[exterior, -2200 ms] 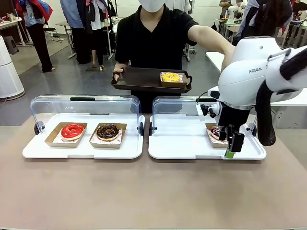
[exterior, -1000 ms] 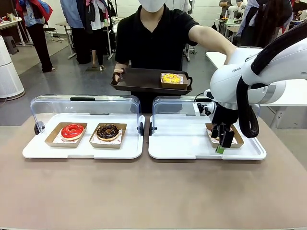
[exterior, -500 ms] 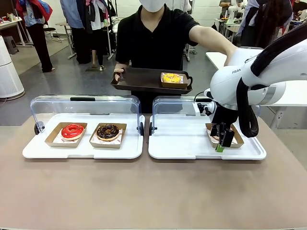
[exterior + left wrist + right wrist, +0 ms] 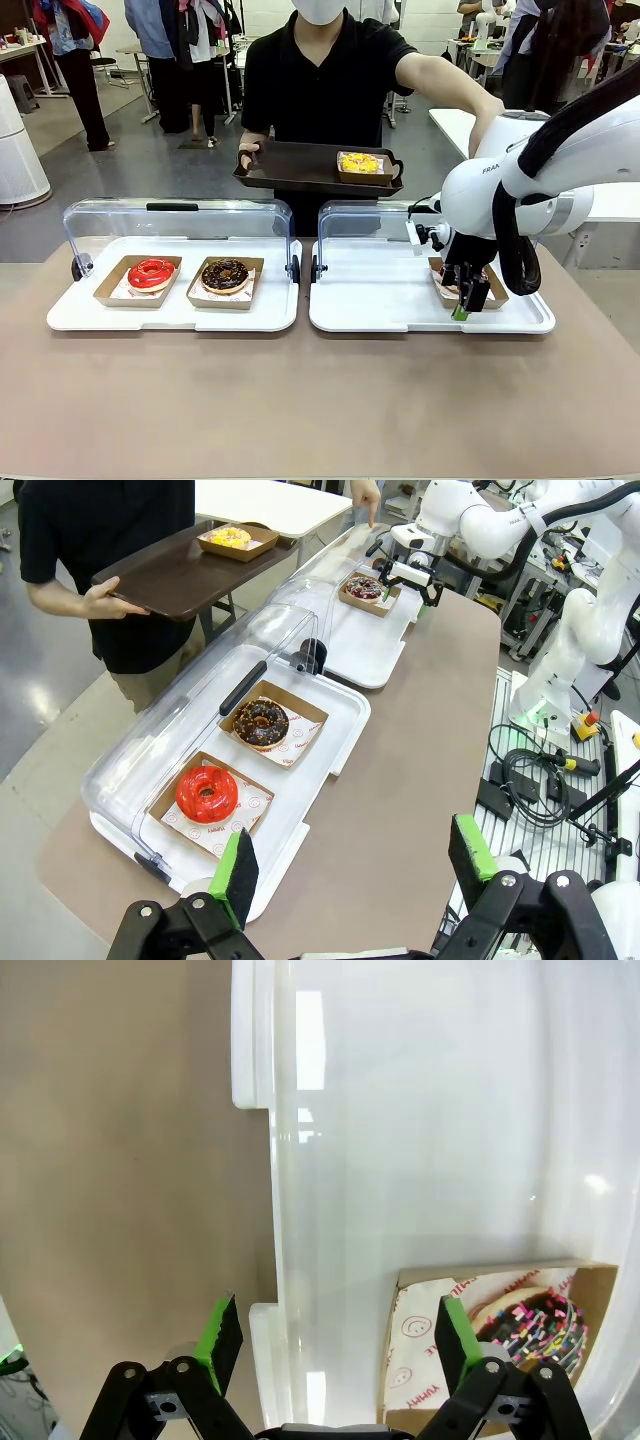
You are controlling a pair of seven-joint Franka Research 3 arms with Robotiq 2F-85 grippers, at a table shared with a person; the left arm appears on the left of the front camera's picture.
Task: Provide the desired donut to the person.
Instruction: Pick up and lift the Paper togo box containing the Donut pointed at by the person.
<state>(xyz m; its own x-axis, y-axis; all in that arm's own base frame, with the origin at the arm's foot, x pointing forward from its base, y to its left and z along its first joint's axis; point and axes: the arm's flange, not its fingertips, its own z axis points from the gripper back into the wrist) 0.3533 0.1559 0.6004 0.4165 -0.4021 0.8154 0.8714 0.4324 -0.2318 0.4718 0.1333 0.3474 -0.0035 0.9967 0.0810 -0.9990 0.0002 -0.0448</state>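
A chocolate donut with coloured sprinkles (image 4: 452, 276) (image 4: 530, 1326) (image 4: 365, 587) lies in a cardboard box on the right white tray (image 4: 380, 300). My right gripper (image 4: 464, 306) (image 4: 335, 1335) (image 4: 405, 575) hangs open just over the near side of that box, jaws pointing down, holding nothing. The person (image 4: 325, 80) in a black T-shirt holds a dark serving tray (image 4: 290, 165) carrying a boxed yellow donut (image 4: 358, 162), and stretches the other hand (image 4: 490, 112) out over the right tray's far corner. My left gripper (image 4: 353, 865) is open and high above the table's left end.
The left white tray (image 4: 170, 312) holds a red-glazed donut (image 4: 151, 272) and a chocolate donut (image 4: 225, 274), each in a box. Both trays have clear lids (image 4: 180, 215) tipped up at the back. Bare brown tabletop (image 4: 300, 400) lies in front.
My right arm has shifted slightly by the sprinkled donut's box, the gripper staying open over it. The person's serving tray has barely moved.
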